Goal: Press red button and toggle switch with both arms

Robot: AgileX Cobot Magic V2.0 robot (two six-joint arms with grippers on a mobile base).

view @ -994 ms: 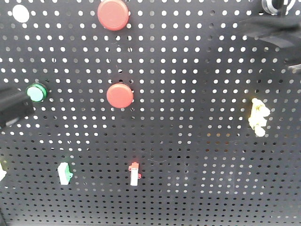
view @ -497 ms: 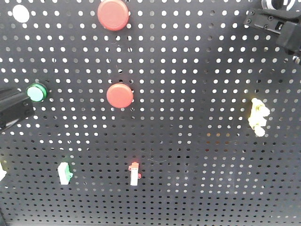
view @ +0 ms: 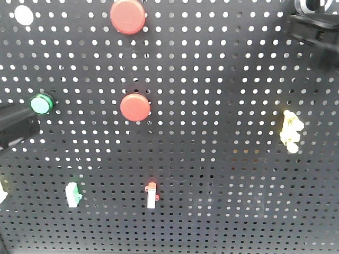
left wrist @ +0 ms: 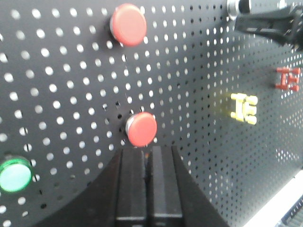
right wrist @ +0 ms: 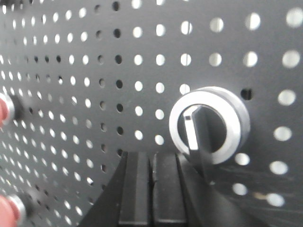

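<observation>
Two red buttons sit on the black pegboard, one at the top (view: 127, 16) and one in the middle (view: 135, 107). My left gripper (left wrist: 147, 151) is shut and empty, its tips just below the middle red button (left wrist: 141, 128). In the front view the left arm (view: 16, 124) is a black shape by the green button (view: 41, 103). My right gripper (right wrist: 151, 156) is shut and empty, just left of and below a silver rotary switch (right wrist: 209, 124). The right arm (view: 318, 37) shows at the top right. A yellow toggle switch (view: 290, 131) sits on the right of the board.
A green-white switch (view: 72, 194) and a red-white switch (view: 152, 194) sit low on the pegboard (view: 222, 174). A white cap (view: 23, 15) is at the top left. A red toggle (left wrist: 287, 79) shows beyond the yellow one in the left wrist view.
The right arm has shifted a little to the right at the top right corner. The left arm has barely moved at the left edge. Buttons and switches look unchanged.
</observation>
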